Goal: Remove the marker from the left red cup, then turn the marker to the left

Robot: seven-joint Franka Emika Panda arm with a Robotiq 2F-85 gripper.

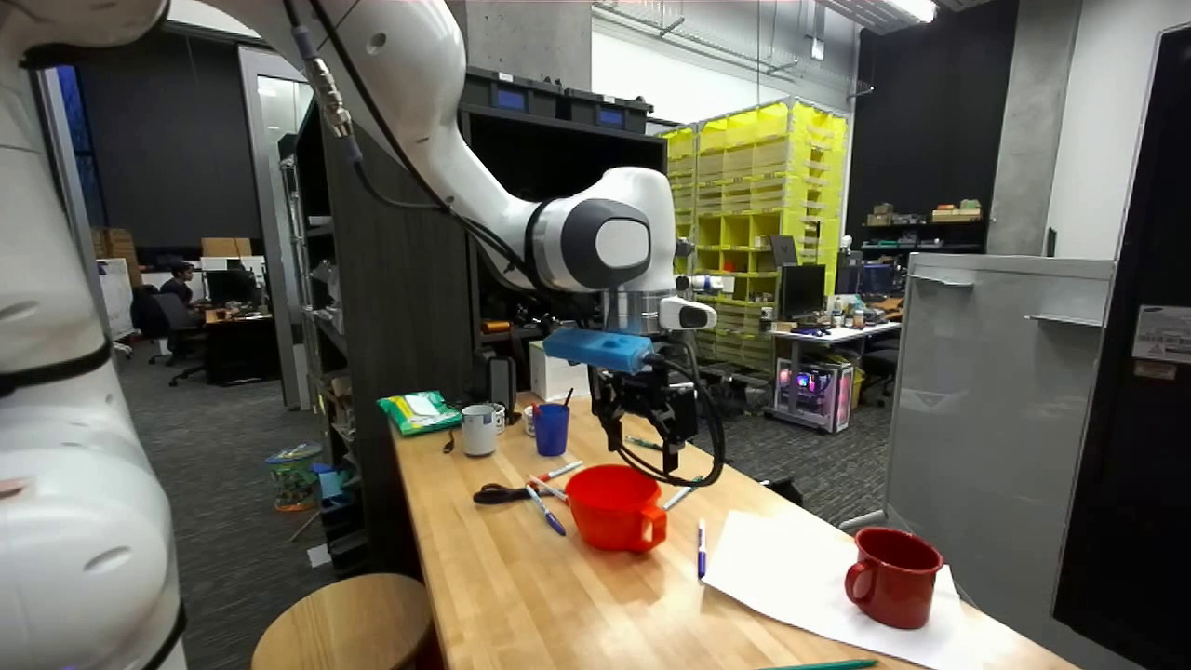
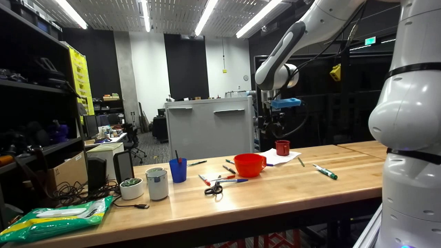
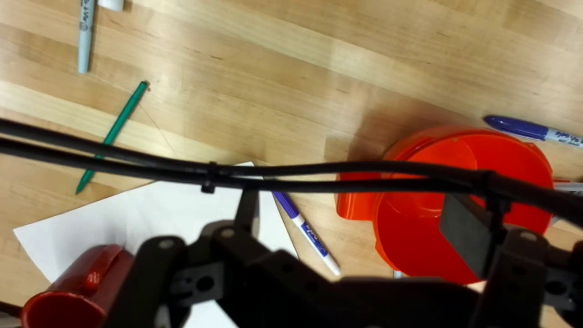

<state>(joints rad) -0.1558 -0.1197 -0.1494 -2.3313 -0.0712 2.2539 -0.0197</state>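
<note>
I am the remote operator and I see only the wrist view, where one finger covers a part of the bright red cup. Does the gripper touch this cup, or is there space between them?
Observer: There is space: in an exterior view the gripper hangs higher than the bright red cup, with a clear gap between.
Operator: Thank you. Does another cup stand outside my picture?
Observer: Yes, a blue cup stands upright, seen in both exterior views.
Operator: Is that one empty?
Observer: No, a dark stick rises out of it.
</note>
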